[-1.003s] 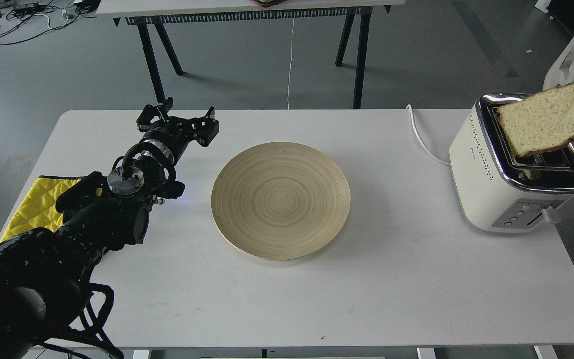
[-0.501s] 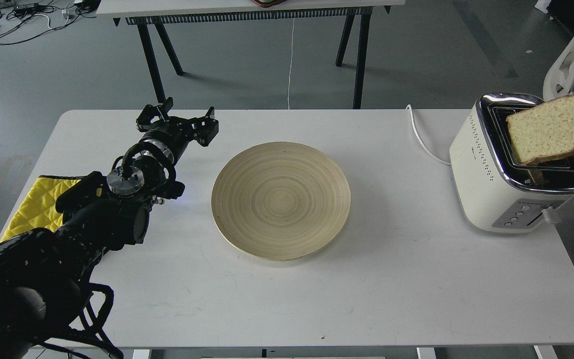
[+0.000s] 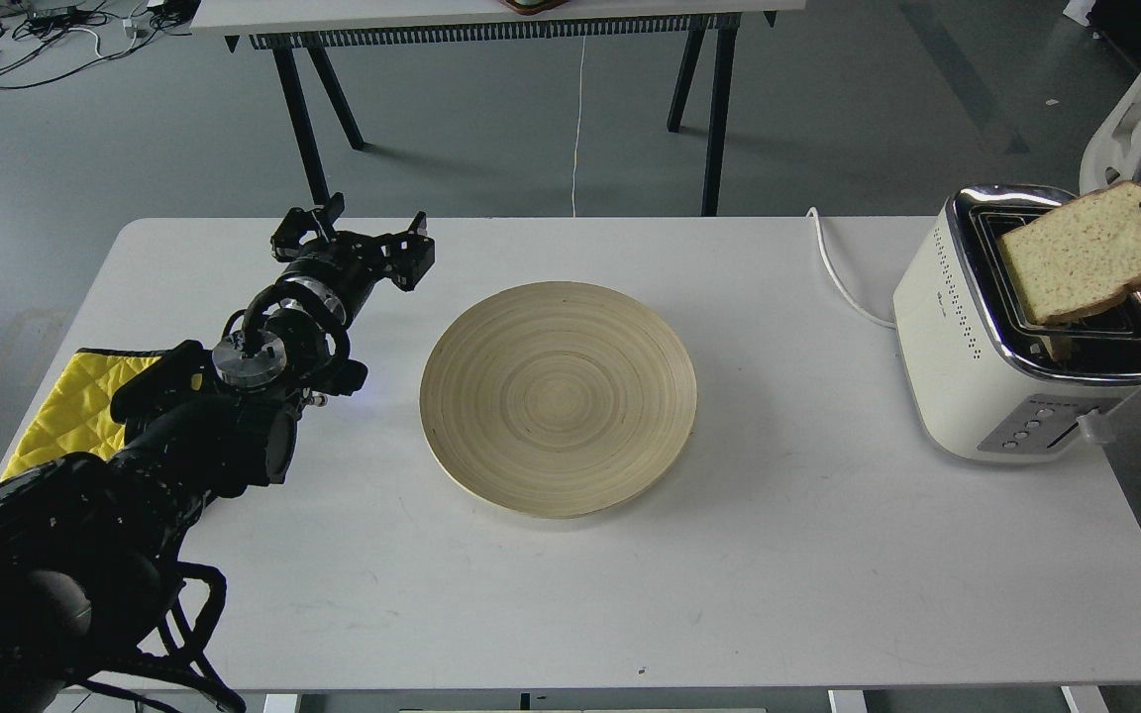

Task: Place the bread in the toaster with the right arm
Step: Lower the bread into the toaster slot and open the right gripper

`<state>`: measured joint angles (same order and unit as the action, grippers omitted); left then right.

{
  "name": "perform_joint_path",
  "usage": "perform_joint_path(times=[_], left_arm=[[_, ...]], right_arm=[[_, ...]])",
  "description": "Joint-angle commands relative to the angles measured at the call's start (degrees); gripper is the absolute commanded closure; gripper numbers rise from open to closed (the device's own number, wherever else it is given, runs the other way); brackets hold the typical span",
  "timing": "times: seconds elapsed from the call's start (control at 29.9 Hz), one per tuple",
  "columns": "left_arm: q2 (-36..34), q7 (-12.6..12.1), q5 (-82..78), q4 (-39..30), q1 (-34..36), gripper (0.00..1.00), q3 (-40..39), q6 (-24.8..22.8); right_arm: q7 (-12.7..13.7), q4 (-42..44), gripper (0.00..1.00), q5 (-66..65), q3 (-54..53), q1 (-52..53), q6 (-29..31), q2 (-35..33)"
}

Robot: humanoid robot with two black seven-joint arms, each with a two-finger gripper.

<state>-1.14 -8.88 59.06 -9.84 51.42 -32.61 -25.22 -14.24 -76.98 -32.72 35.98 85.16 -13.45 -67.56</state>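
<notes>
You've got, per head view: grey smooth floor [image 3: 491, 119], even diffuse light, soft shadows. White rectangular worktable w/ rounded corners [image 3: 778, 555] in fgd. Second white-topped table on black angled legs [image 3: 305, 119] behind. Tangle of black & white cables [image 3: 46, 30] top left. White chair frame [image 3: 1140, 109] at right edge.

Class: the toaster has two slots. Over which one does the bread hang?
The slot nearer the toaster's left side: the bread tilts above it.
</notes>
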Motion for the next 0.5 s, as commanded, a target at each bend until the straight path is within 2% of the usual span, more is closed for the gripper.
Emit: perform_joint_path(times=[0.0, 0.23, 0.47], left_arm=[[0.0, 0.0, 0.0, 0.0, 0.0, 0.0, 0.0, 0.0], [0.09, 0.0, 0.0, 0.0, 0.0, 0.0, 0.0, 0.0], [0.09, 0.0, 0.0, 0.0, 0.0, 0.0, 0.0, 0.0]], right_arm=[[0.88, 0.16, 0.78, 0.12, -0.04, -0.08, -0.35, 1.55], [1.23, 0.34, 0.78, 3.1, -0.12, -2.98, -2.98, 6.12], [1.23, 0.34, 0.75, 3.37, -0.12, -3.6, -3.6, 7.0]])
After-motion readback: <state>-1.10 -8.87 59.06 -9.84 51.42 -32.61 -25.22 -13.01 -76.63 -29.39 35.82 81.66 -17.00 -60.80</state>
